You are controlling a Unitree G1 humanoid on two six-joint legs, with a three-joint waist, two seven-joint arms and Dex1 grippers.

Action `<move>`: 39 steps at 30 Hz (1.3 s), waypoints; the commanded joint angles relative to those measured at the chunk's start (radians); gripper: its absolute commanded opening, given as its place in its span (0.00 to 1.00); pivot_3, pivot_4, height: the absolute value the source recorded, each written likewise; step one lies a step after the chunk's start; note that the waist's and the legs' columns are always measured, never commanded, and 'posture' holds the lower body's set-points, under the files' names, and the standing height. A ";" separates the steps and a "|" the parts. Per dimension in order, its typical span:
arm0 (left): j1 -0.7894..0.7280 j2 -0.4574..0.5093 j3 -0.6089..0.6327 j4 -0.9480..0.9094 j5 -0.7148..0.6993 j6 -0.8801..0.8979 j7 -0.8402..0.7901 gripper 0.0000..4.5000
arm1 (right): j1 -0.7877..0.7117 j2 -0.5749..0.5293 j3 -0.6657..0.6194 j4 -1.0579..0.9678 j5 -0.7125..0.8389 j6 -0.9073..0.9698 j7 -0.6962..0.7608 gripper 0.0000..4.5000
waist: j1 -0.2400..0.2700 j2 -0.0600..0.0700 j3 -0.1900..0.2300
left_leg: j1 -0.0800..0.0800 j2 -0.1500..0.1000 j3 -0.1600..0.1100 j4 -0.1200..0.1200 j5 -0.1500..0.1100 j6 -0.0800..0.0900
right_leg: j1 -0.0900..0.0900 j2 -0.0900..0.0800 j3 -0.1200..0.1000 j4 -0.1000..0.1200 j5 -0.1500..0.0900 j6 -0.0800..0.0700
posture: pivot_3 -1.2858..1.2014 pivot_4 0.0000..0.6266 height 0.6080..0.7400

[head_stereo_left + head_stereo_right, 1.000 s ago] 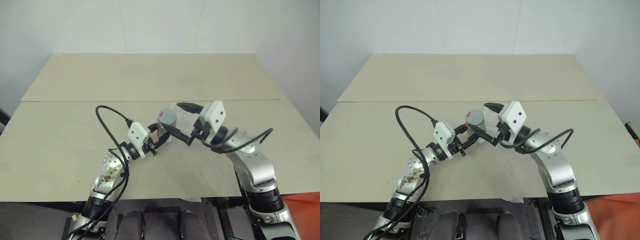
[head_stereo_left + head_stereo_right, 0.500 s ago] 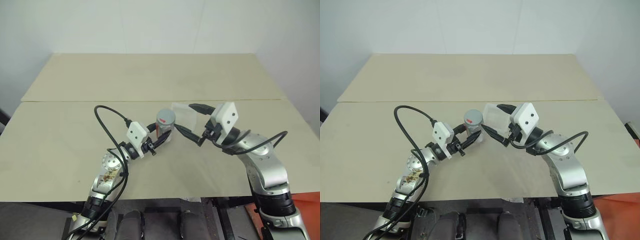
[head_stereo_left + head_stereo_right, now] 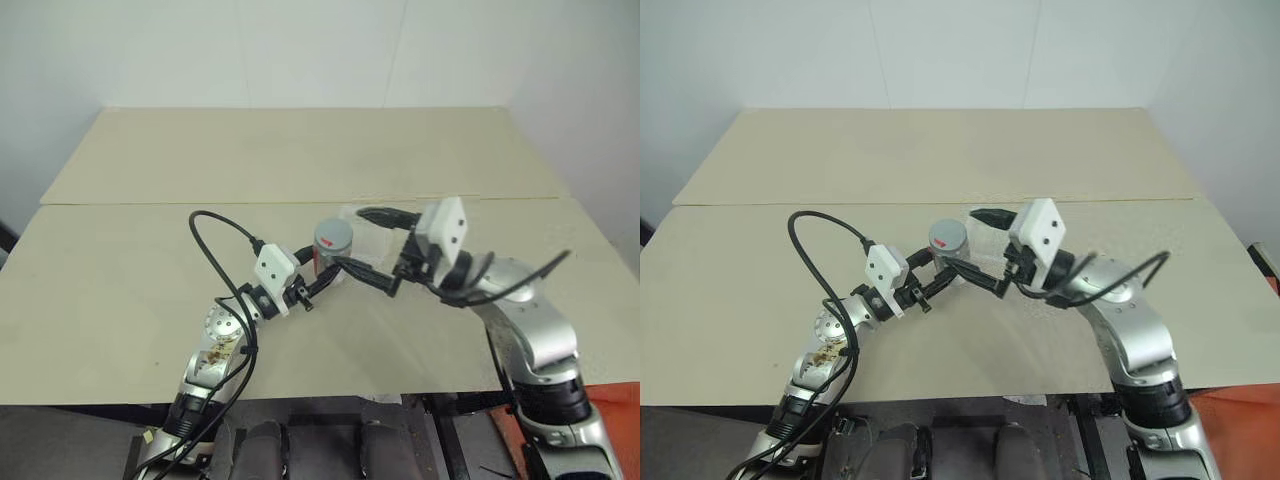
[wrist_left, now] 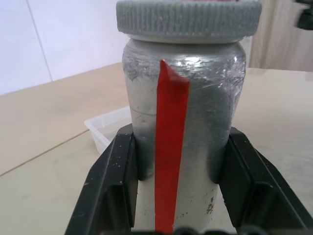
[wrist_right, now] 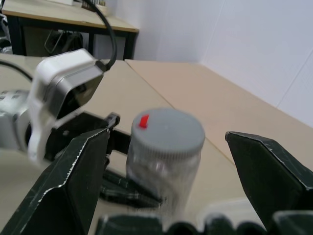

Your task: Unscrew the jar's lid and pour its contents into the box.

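My left gripper (image 3: 322, 277) is shut on the lower part of the jar (image 3: 331, 259) and holds it upright over the middle of the table. The jar has a clouded wall with a red strip (image 4: 171, 147). The grey ribbed lid (image 3: 334, 236) sits on it, with a small red mark on top (image 5: 143, 121). My right gripper (image 3: 350, 238) is open, one finger (image 5: 73, 181) on each side of the lid, apart from it. The clear box (image 3: 372, 236) lies on the table just behind the jar, under the right gripper. The contents are hidden inside the jar.
The beige table (image 3: 120, 290) is made of two boards with a seam (image 3: 150, 203) across it; a white wall rises behind the far board. A black cable (image 3: 215, 240) loops up from my left wrist. Bare tabletop stretches left and right of both arms.
The right gripper drew away to the right of the jar, then came back, and its open fingers straddle the lid again. The left gripper and the jar have stayed in place.
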 commanded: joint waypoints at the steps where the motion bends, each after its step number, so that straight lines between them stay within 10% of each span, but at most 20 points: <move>1: -0.011 0.002 -0.003 -0.024 -0.003 -0.029 -0.005 0.43 | -0.040 0.021 0.010 0.018 -0.008 0.006 -0.016 0.99 | 0.004 0.000 0.000 | 0.000 0.000 0.000 0.000 0.000 0.000 | 0.000 0.000 0.000 0.000 0.000 0.000 | 0.52 0.24 1.00; 11: -0.004 0.000 -0.009 -0.033 -0.001 -0.031 0.001 0.43 | -0.070 0.046 0.028 0.071 -0.015 0.005 -0.003 0.99 | 0.002 0.000 0.000 | -0.001 0.000 0.000 0.000 0.000 0.000 | 0.000 0.000 0.000 0.000 0.000 0.000 | 0.52 0.24 1.00; 16: -0.003 -0.004 -0.013 -0.028 0.000 -0.036 0.002 0.43 | -0.067 0.043 0.027 0.068 -0.016 0.000 0.005 0.72 | 0.001 0.000 0.000 | -0.001 0.000 0.000 0.000 0.000 0.000 | 0.000 0.000 0.000 0.000 0.000 0.000 | 0.52 0.24 1.00; 39: -0.012 -0.005 -0.013 -0.014 0.001 -0.040 0.002 0.43 | -0.060 0.050 0.022 0.069 -0.042 -0.027 -0.003 0.72 | 0.001 0.000 0.000 | -0.001 0.000 0.000 0.000 0.000 0.000 | 0.000 0.000 0.000 0.000 0.000 0.000 | 0.52 0.24 1.00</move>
